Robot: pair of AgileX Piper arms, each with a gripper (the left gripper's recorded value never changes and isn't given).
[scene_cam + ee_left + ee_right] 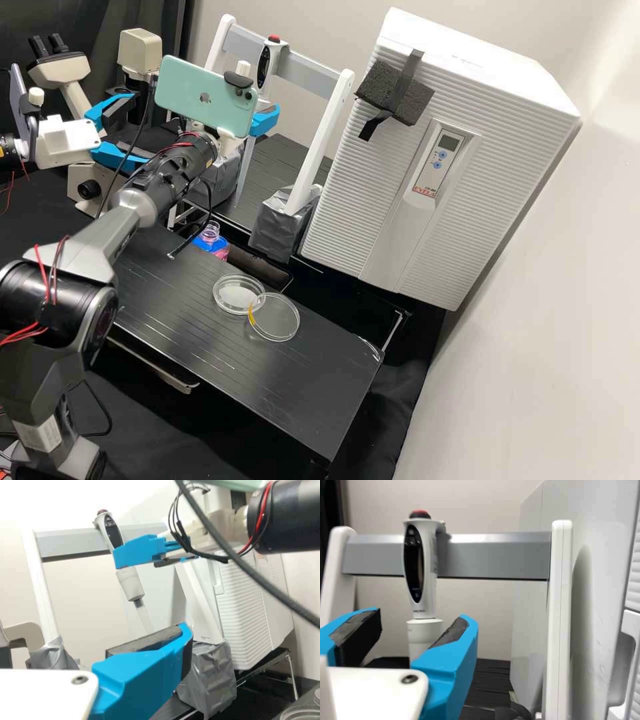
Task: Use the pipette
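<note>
**Open jaws, pipette on the rack**

The jaws of the right gripper stand apart, empty, short of the white, red-capped plastic pipette hanging from the grey rack bar. An off-centre squeeze could tip it off. The jaws of the left gripper gape empty.

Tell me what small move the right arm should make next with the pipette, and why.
Probably back the right gripper away from the pipette. Its open fingers are short of the pipette's lower body, which hangs on the grey bar, so the pipette can stay there.
</note>
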